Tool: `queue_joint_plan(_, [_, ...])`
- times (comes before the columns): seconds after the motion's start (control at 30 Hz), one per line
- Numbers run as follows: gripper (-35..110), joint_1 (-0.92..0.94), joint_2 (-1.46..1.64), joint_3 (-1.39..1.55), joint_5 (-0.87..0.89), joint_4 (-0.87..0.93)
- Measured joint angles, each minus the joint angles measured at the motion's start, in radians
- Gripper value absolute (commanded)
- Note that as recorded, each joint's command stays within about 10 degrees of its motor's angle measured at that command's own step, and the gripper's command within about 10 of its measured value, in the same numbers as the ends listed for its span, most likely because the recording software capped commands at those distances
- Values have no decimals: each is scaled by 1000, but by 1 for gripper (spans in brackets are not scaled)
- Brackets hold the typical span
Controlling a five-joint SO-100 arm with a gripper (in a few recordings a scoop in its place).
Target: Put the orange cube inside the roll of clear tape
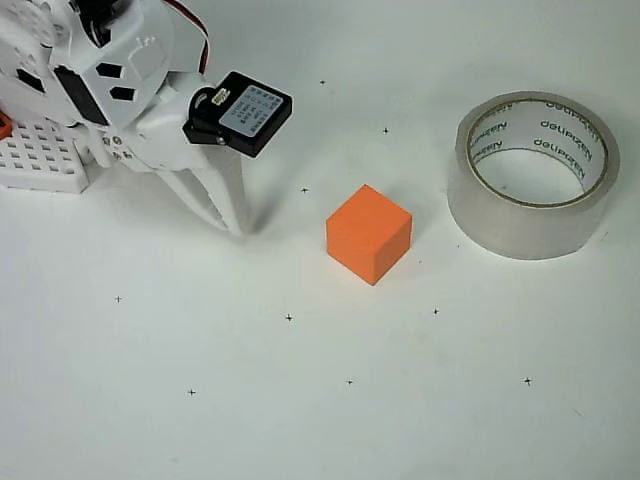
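Orange cube (368, 234) sits left of the tape roll (533, 175), apart; further left the gripper (232, 222) points down, closed and empty.

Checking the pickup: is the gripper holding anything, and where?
Nothing. The gripper is shut beside the orange cube, apart from it.

A: What's cut off?
B: White plastic robot arm (90, 70), top-left, runs out of frame at top & left edges. White perforated block (40, 160) beside it clipped by left edge; small orange bit (4, 125) there, can't ID.
A: Gripper?
B: White two-finger gripper (232, 218), fingers overlap from above, can't tell if there's a gap. Label on black servo box (250, 108) too small to read.
A: Tape?
B: Wide translucent greyish-clear tape roll (533, 178): green lettering on core only partly legible, near inner wall hidden by rim.
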Motion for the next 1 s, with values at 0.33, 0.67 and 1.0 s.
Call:
queue_joint_plan(0.33, [0,81,141,-58,-51,-268])
queue_joint_plan(0.67, [1,5,146,-58,-5,-333])
queue_joint_plan(1.0, [2,-66,-43,-206,31,-345])
